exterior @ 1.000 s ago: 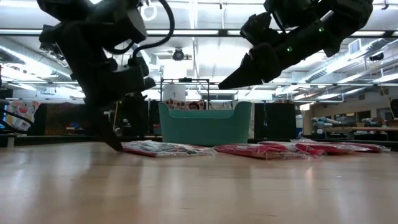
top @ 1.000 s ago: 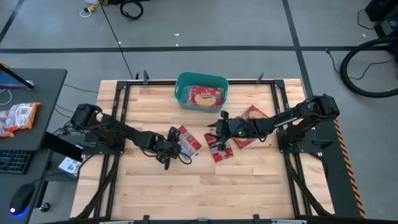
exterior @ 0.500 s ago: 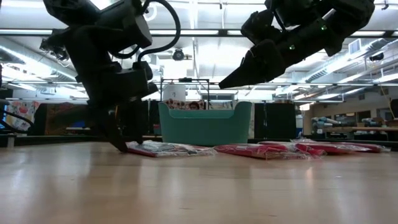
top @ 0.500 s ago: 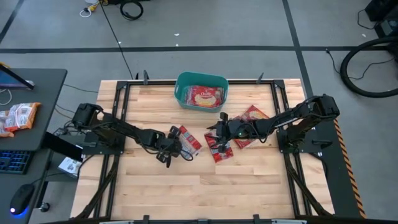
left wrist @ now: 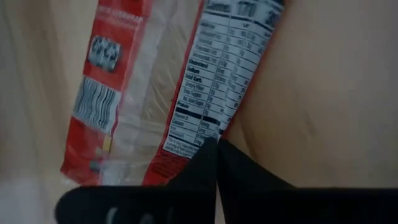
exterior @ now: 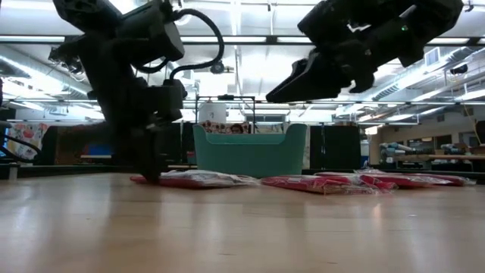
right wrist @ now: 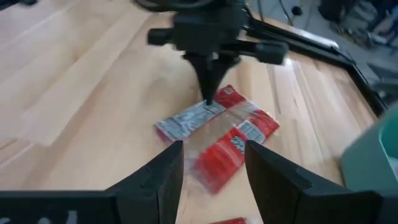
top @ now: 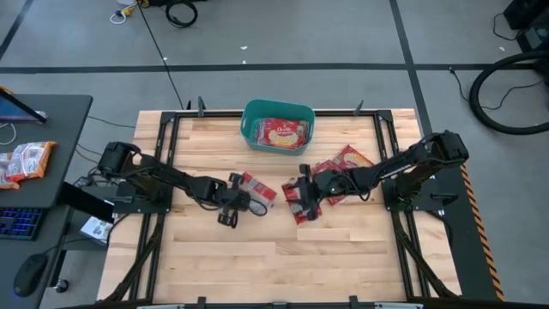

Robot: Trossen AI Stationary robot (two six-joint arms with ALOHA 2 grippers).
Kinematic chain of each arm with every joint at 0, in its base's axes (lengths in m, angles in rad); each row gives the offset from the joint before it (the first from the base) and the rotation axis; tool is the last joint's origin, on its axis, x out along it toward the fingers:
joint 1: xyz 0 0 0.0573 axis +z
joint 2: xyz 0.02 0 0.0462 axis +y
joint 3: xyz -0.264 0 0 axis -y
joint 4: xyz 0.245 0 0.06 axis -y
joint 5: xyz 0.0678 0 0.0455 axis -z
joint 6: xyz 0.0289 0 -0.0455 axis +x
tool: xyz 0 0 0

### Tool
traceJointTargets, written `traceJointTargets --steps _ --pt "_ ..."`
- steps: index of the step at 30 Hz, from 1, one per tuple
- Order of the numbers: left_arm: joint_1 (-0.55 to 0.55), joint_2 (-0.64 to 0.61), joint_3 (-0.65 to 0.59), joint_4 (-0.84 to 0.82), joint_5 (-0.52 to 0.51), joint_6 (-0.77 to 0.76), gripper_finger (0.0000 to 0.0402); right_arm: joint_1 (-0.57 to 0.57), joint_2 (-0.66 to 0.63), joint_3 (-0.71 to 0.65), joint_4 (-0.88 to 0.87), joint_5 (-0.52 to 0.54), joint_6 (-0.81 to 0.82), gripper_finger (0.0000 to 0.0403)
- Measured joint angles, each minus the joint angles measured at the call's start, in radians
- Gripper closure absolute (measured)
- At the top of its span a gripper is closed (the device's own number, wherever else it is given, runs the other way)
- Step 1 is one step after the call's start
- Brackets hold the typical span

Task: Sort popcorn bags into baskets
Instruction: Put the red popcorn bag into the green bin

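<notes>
Left gripper (top: 233,199) sits low at table (top: 343,257) centre-left, fingers pressed together on the near edge of a red popcorn bag (top: 256,190). In left wrist view the two dark fingers (left wrist: 214,168) meet in a point over that bag's (left wrist: 186,93) printed end; low view shows the gripper (exterior: 151,171) tip at table level, touching the bag (exterior: 193,180).

Right gripper (top: 302,190) is raised above the table, over a second bag (top: 300,204) at centre. Fingers spread apart, nothing between them: right wrist view shows both fingers (right wrist: 165,174) wide, w/ the left gripper (right wrist: 211,74) and its bag (right wrist: 217,137) beyond. In low view the right gripper (exterior: 284,87) hangs well above the table.

Other bags: a cluster (top: 343,167) lies just beside the right gripper, toward the right arm. Low view shows these flat bags (exterior: 364,182) in a row.

Teal basket (top: 249,129) stands at the table's far edge, centre, w/ a squarish bag (top: 283,133) w/ yellowish round picture inside. Basket (exterior: 250,155) is well apart from both grippers.
</notes>
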Motion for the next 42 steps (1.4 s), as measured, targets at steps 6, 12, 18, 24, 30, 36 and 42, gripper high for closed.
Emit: traceJointTargets --steps 6,12,18,24,30,36,42 --pt "0.042 -0.101 -0.001 0.006 0.15 -0.146 0.0398 0.043 0.0 0.0 0.001 0.041 -0.061 0.0223" --pt "0.061 -0.158 0.0 0.026 0.199 -0.225 0.04 0.048 0.077 0.0 0.107 0.045 -0.075 0.0196" --pt "0.062 -0.167 0.0 0.034 0.2 -0.249 0.04 0.048 0.231 0.0 0.34 0.079 -0.189 0.0154" --pt "0.062 -0.167 0.0 0.04 0.208 -0.254 0.0401 0.048 0.341 0.036 0.417 0.03 -0.223 0.014" --pt "0.062 -0.167 0.001 0.048 0.213 -0.258 0.0401 0.048 0.443 0.117 0.414 0.106 -0.249 0.0166" --pt "0.062 -0.167 0.001 0.058 0.215 -0.262 0.0392 0.042 0.478 0.162 0.378 0.152 -0.269 0.025" --pt "0.049 -0.186 0.003 0.063 0.206 -0.281 0.0343 0.027 0.449 0.166 0.279 0.196 -0.21 0.0353"
